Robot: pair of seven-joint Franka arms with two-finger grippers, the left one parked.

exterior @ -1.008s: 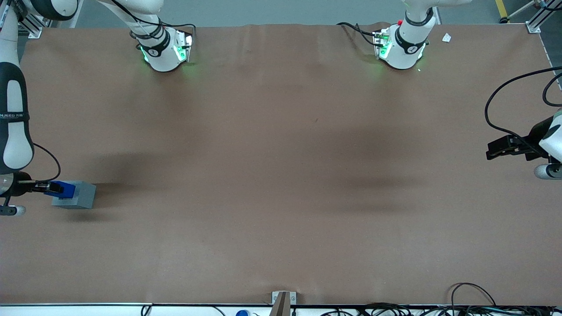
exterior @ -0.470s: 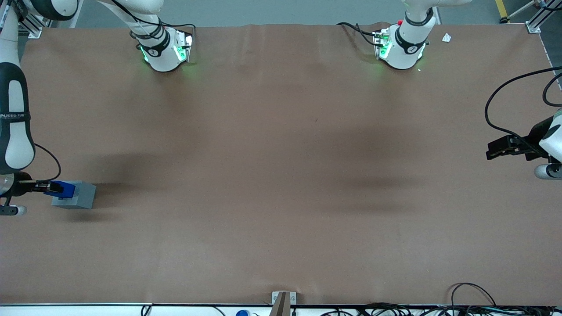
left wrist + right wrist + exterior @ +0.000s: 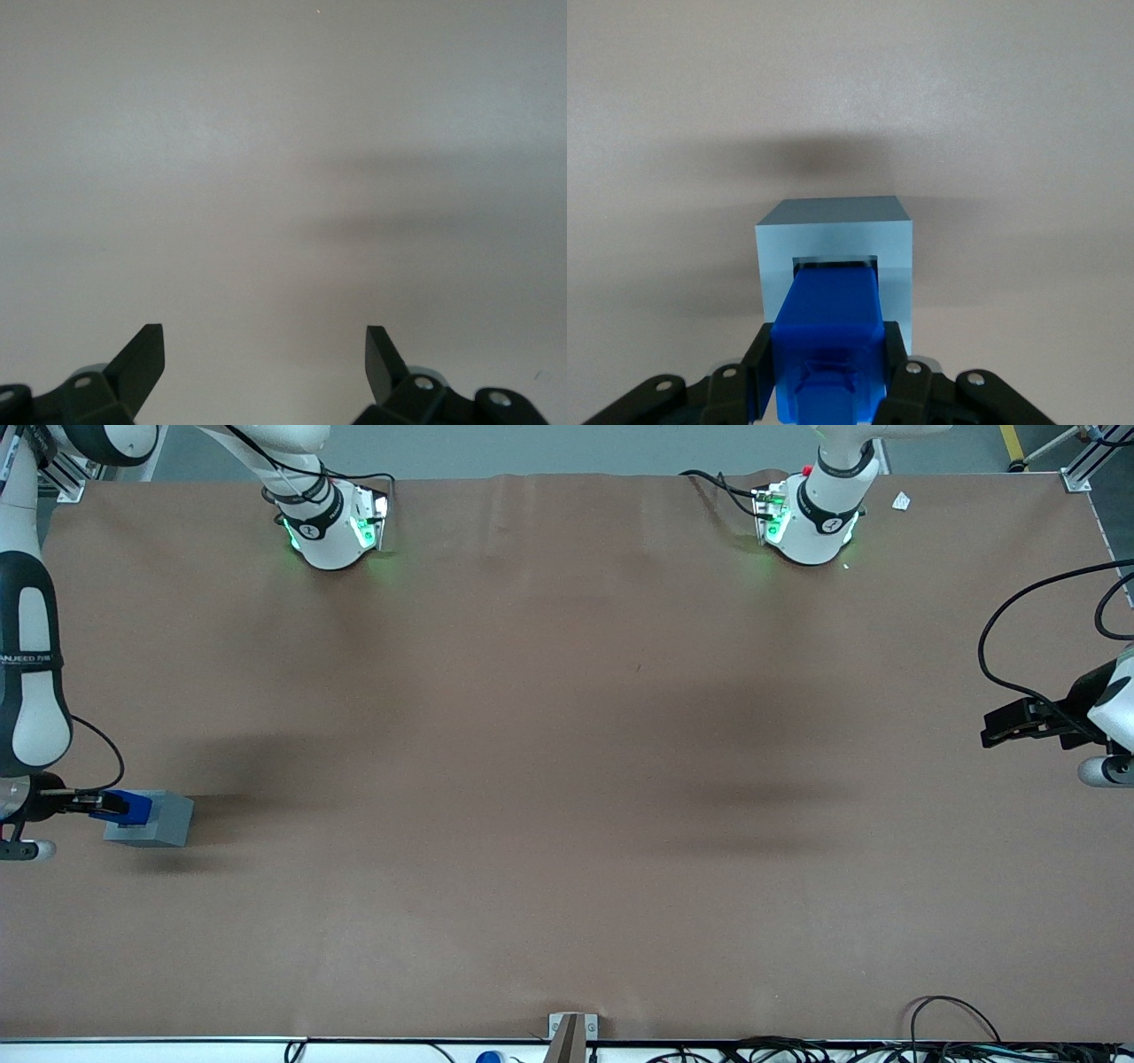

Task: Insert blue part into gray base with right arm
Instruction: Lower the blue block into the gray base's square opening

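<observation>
Since a second ago the blue part [image 3: 135, 806] has stayed where it was, at the gray base [image 3: 152, 820]; the base has hardly moved. Likely the insertion is underway, not seated yet. Wrist view: blue part [image 3: 828, 341] has its leading end entering the square recess of the gray base [image 3: 833, 239]. The gripper [image 3: 828, 372] is clamped on the blue part's sides, jaws narrowed to its width. All this sits at the working arm's end of the table [image 3: 567, 779].

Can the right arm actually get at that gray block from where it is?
Probably yes: its gripper, shut on the blue part, is already at the gray base, the part's tip at the recess, nothing between.
</observation>
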